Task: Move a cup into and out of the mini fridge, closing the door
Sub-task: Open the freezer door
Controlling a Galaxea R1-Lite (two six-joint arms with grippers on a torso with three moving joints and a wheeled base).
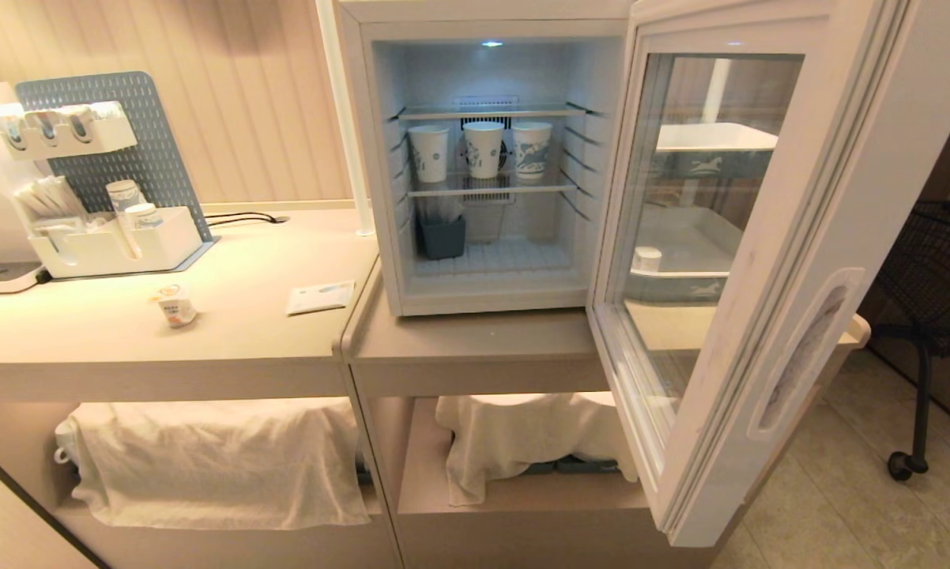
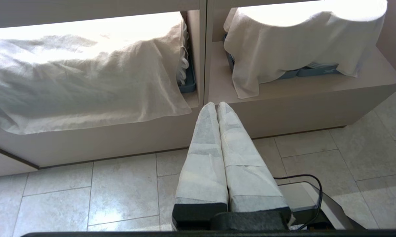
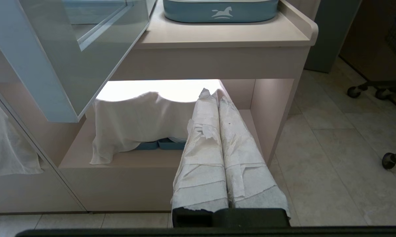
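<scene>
Cup (image 1: 176, 304) upright on tabletop (image 1: 269, 332) left of mini fridge (image 1: 483, 166), door (image 1: 752, 261) swung wide, three paper cups (image 1: 483, 148) on glass shelf, left tool (image 2: 216, 106) and right tool (image 3: 212, 95) closed, empty, low by floor.

The left gripper (image 2: 216, 106), its two long fingers (image 2: 203, 154) wrapped in white tape, is pressed closed with nothing between them, and points toward the low beige shelf unit (image 2: 283, 108). A vertical divider splits the unit into two bays. In one, a large rumpled white cloth (image 2: 82, 82) drapes over hidden items; in the other, a smaller white cloth (image 2: 283, 42) covers grey-blue trays (image 2: 303, 71). Pale stone floor tiles (image 2: 86, 194) lie below, and a black cable (image 2: 311, 194) curls beside the gripper's base.
</scene>
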